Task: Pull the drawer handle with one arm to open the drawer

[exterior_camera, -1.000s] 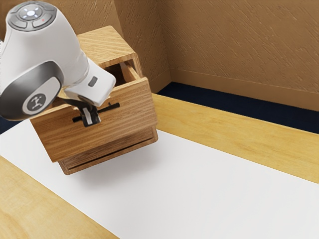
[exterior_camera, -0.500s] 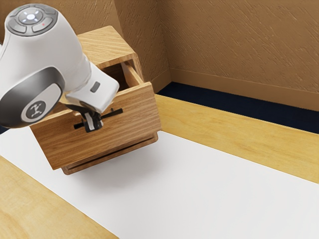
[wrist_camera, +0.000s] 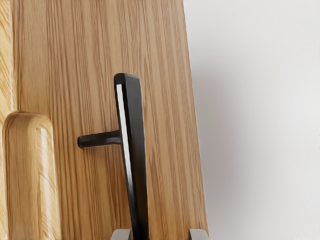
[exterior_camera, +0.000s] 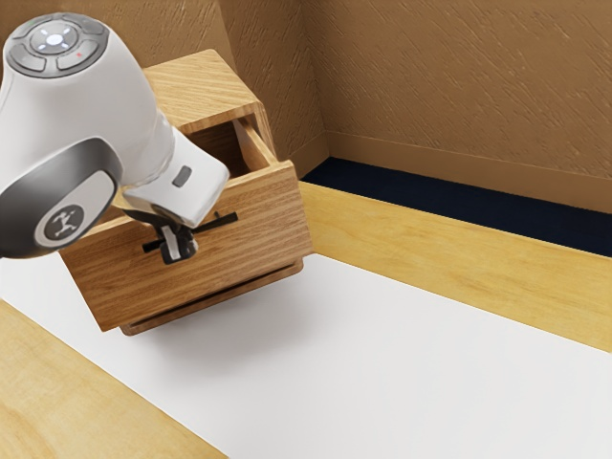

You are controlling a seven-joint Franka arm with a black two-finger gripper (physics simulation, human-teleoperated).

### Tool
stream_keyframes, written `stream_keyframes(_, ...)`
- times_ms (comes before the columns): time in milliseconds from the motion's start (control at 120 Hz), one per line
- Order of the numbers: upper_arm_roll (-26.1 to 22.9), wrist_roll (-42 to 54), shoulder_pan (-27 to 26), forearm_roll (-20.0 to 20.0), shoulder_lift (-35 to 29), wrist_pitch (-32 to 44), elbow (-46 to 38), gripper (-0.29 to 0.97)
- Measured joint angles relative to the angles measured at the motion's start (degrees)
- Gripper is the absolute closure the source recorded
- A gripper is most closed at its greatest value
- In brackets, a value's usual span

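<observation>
Exterior view: at the frame's left, the gripper (exterior_camera: 176, 245) is standing wide open around the black drawer handle (exterior_camera: 216, 223). The drawer (exterior_camera: 244, 225) is sitting partly out of its cabinet (exterior_camera: 196, 86). The pull looks mid-course, likely calling next for a straight outward draw.

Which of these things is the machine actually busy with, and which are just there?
In the job: the drawer, its black handle, the cabinet holding it, the arm.
Just there: the white sheet, the wooden table, the brown wall, the dark floor.
</observation>
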Motion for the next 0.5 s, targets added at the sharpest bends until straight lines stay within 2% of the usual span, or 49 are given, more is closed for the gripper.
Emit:
stream_keyframes(417,-1.44,0.04,0.10,-1.04,-3.24,-1.13,-1.02,0.65)
stream_keyframes(500,-2.90,0.11,0.99,-2.04,-5.03,-1.68,-0.98,0.65)
